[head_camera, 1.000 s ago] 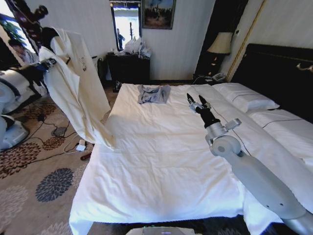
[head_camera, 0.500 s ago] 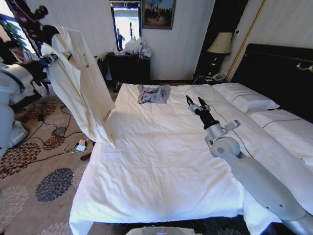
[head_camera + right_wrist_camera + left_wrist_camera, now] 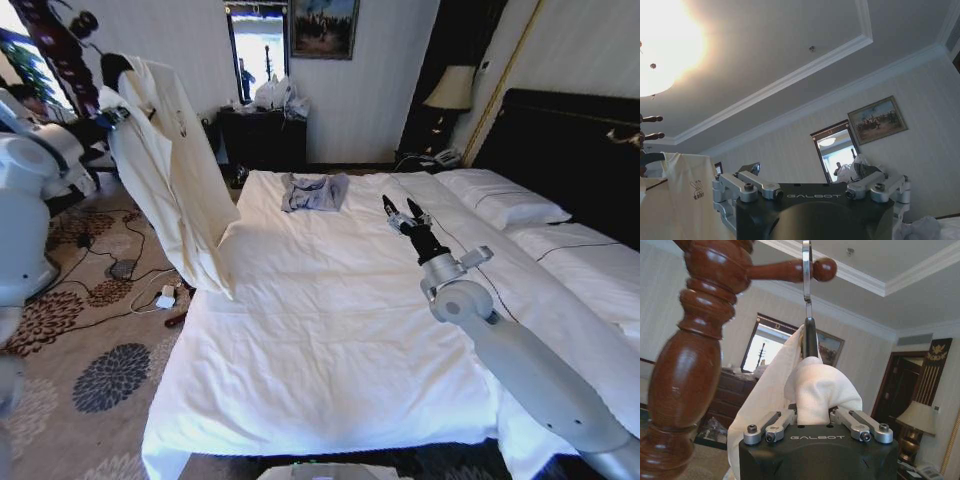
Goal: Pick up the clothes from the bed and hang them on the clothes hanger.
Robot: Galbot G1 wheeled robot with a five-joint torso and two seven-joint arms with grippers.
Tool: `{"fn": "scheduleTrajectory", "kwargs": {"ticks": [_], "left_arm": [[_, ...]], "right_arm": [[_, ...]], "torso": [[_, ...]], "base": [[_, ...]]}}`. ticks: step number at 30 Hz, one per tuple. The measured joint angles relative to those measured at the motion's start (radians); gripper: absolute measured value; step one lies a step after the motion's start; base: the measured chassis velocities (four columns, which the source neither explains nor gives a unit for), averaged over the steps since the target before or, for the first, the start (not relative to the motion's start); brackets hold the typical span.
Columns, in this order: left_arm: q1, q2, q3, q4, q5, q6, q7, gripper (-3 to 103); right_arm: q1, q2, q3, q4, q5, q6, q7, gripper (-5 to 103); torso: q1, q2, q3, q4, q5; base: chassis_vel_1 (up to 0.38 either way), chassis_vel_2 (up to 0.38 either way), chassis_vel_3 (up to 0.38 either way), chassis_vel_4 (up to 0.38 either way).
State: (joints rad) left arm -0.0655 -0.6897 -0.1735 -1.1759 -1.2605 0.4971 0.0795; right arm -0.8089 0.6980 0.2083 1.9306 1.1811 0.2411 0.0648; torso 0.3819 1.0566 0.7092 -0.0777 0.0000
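I have the left gripper (image 3: 817,424) raised high at the far left of the head view (image 3: 112,117), off the bed's (image 3: 330,330) left edge and beside the dark-red wooden post (image 3: 695,350). Its fingers are closed on a bunched fold of the cream clothes (image 3: 817,390), and from the wrist camera I see the fabric pinched between them, right at the neck of the black hanger (image 3: 810,337). The hanger's silver hook (image 3: 807,270) rises straight up from there and sits against a horizontal peg (image 3: 790,271) of the post, just short of the peg's ball end; I cannot tell whether the hook is bearing on the peg or only touching it.

In the head view the clothes (image 3: 175,190) hang down from the gripper in a long drape, the lower hem reaching the bed's left edge, where it looks to brush the sheet. A small dark logo shows on the chest.

The right gripper (image 3: 404,214) is held out over the middle of the bed, toward the pillows (image 3: 505,205), its fingers spread apart with nothing between them. A blue-grey garment (image 3: 313,191) lies flat near the far end of the bed, well apart from both grippers.
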Motion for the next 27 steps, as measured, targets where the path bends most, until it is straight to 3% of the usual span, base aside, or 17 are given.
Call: {"fn": "scheduleTrajectory", "kwargs": {"ticks": [7,17,22,24,25,27], "left_arm": [[0.004,-0.006,0.011,-0.007,0.001,0.011,-0.001,20],[0.111,0.015,-0.060,-0.078,0.003,0.010,-0.014,20],[0.189,0.034,-0.093,-0.150,0.039,-0.037,-0.025,19],[0.222,0.040,-0.108,-0.178,0.066,-0.082,-0.025,30],[0.230,0.043,-0.114,-0.185,0.075,-0.100,-0.025,30],[0.252,0.052,-0.127,-0.206,0.106,-0.153,-0.024,40]], "right_arm": [[-0.012,-0.002,0.006,0.005,-0.006,0.003,0.003,100],[-0.013,-0.005,0.006,0.009,-0.013,0.006,0.012,100],[-0.008,-0.019,0.001,0.018,-0.010,0.002,0.020,100],[-0.009,-0.021,0.000,0.022,-0.009,0.001,0.025,100],[-0.010,-0.021,0.000,0.022,-0.010,0.001,0.026,100],[-0.016,-0.022,0.000,0.022,-0.012,0.001,0.030,100]], "torso": [[0.000,0.000,0.000,0.0001,0.0001],[0.000,0.000,0.000,-0.0005,0.0008],[0.000,0.000,0.000,0.0005,-0.0001],[0.000,0.000,0.000,0.0005,-0.0016],[0.000,0.000,0.000,0.0006,-0.0014],[0.000,0.000,0.000,0.0003,-0.0001]], "base": [[0.000,0.000,0.000,0.000],[0.000,0.000,0.000,0.000],[0.000,0.000,0.000,0.000],[0.000,0.000,0.000,0.000],[0.000,0.000,0.000,0.000],[0.000,0.000,0.000,0.000]]}}
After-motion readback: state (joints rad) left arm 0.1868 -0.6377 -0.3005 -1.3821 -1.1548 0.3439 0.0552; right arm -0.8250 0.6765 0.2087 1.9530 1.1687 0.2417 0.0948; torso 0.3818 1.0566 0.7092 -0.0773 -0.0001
